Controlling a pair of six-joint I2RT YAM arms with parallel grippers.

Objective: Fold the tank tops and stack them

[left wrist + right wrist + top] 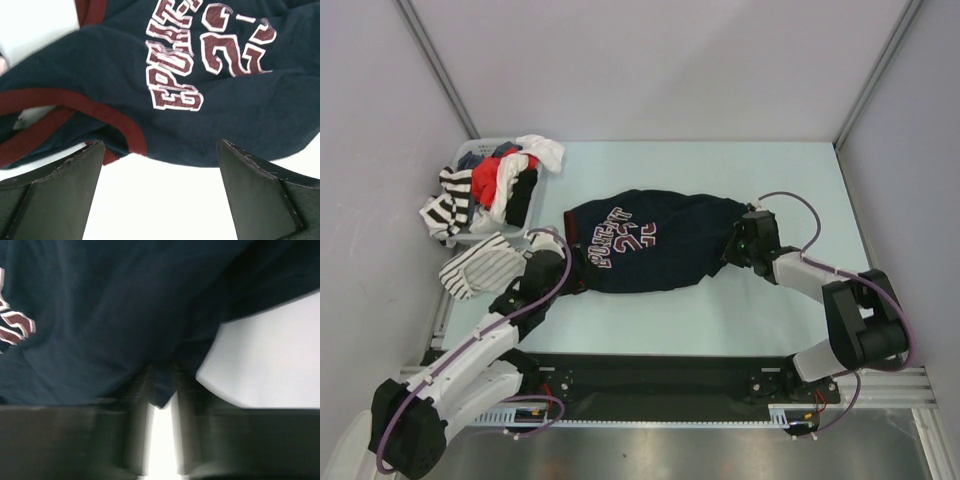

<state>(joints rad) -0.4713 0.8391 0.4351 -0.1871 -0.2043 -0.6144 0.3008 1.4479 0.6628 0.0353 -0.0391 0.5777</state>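
The dark navy jersey [660, 245] with maroon trim and a "23" lies rumpled across the middle of the table, print up. It also shows in the left wrist view [225, 115] and the right wrist view [100, 315]. My left gripper [576, 274] is open at the jersey's left end, its jaws wide apart [160, 192] over bare table just short of the maroon-trimmed edge. My right gripper [735, 246] is shut on the jersey's right edge, with a fold of navy cloth pinched between the fingers [161, 385]. The white tank top with thin dark stripes [480, 262] lies folded at the left.
A white basket [468, 150] at the back left holds several heaped clothes, black-and-white striped, red and white, some spilling over its rim. Grey walls enclose the pale table [720, 310] on three sides. The left arm's link lies beside the striped top.
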